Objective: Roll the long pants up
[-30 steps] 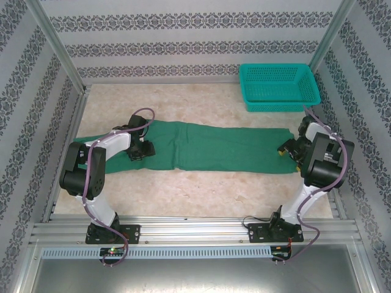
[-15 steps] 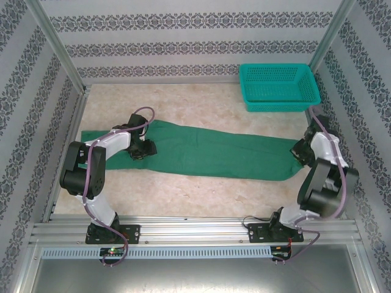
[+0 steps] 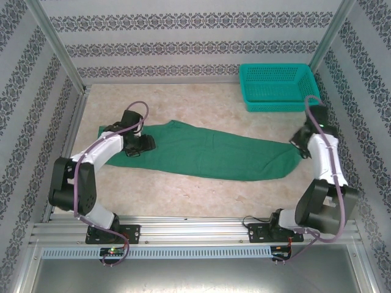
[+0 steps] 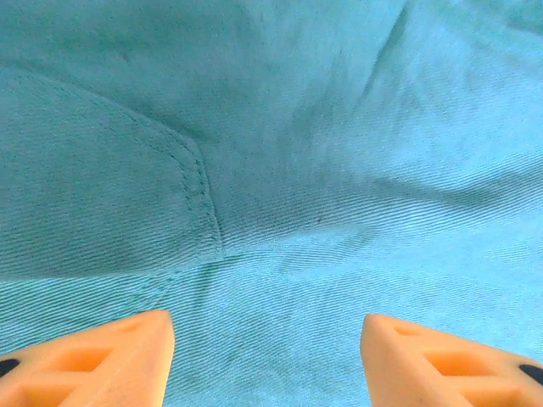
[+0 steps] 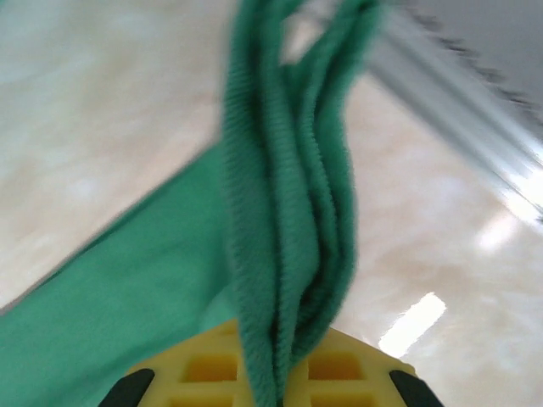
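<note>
Since a second ago the right claw (image 5: 270,373) has clenched on the leg end of the dark green soft fabric long pants (image 3: 208,152) and raised it; they lie slanted on the surface (image 3: 183,101). Over the waist the left claw (image 4: 267,356) stands released. No roll is begun yet

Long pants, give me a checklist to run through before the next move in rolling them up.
1. Grip: right fingers clamp the bunched end of the long pants: ok.
2. Other end: left fingers stand open over the fabric: ok. Whether they touch it: cannot tell.
3. Pants lying straight: not ok, they run slanted across the table.
4. Roll begun: not ok, none visible.
5. Clearance: basket stands apart from the pants: ok.
</note>
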`<action>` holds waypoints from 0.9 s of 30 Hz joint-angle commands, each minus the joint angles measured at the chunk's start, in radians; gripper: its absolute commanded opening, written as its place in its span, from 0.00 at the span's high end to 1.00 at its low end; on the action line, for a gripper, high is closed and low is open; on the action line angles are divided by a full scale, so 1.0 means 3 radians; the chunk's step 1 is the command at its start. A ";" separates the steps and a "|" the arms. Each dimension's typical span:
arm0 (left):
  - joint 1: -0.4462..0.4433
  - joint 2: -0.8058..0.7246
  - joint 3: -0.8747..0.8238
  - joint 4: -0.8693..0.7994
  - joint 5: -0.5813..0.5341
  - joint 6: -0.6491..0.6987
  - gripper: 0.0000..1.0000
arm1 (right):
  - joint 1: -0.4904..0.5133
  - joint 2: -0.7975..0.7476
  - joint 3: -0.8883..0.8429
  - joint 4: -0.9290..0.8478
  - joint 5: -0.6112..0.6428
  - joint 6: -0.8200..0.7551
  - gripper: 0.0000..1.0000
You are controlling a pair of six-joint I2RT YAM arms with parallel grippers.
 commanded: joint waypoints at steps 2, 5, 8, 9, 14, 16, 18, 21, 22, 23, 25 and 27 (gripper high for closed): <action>0.0190 0.0032 0.0130 -0.0115 -0.0015 -0.0046 0.40 | 0.1087 -0.0153 0.0286 -0.0198 0.0216 0.0319 1.00; 0.0227 0.0168 0.0210 -0.0055 -0.0015 0.0001 0.41 | 0.1846 0.0087 0.0421 -0.0183 0.0201 0.0549 1.00; 0.0284 0.0310 0.0264 0.0046 0.0025 0.0024 0.42 | 0.2451 0.0527 0.0717 -0.0138 0.0090 0.0683 1.00; 0.0314 0.0350 0.0255 0.0110 0.0056 0.0019 0.42 | 0.2641 0.0698 0.0860 -0.0093 0.0048 0.0673 1.00; 0.0539 0.0512 0.0145 0.0448 0.0325 -0.0087 0.43 | 0.3246 0.1716 0.2052 -0.0308 -0.0097 0.0496 1.00; 0.0622 0.0557 0.0107 0.0555 0.0411 -0.0099 0.43 | 0.3399 0.2141 0.2676 -0.0436 -0.0178 0.0406 1.00; 0.0666 0.0614 0.0122 0.0586 0.0469 -0.0100 0.43 | 0.3503 0.2541 0.3318 -0.0620 -0.0294 0.0334 1.00; 0.0693 0.0665 0.0168 0.0620 0.0562 -0.0093 0.43 | 0.3644 0.3117 0.4263 -0.0957 -0.0500 0.0258 1.00; 0.0696 0.0667 0.0176 0.0643 0.0606 -0.0089 0.42 | 0.3677 0.3271 0.4559 -0.0984 -0.0667 0.0224 0.99; 0.0693 0.0670 0.0184 0.0676 0.0648 -0.0091 0.42 | 0.3692 0.3379 0.4745 -0.0995 -0.0842 0.0200 0.68; 0.0694 0.0695 0.0205 0.0743 0.0719 -0.0106 0.40 | 0.3695 0.3507 0.4963 -0.1015 -0.1106 0.0243 0.02; 0.0693 0.0755 0.0232 0.0848 0.0896 -0.0108 0.40 | 0.3682 0.3451 0.4917 -0.1034 -0.1064 0.0235 0.02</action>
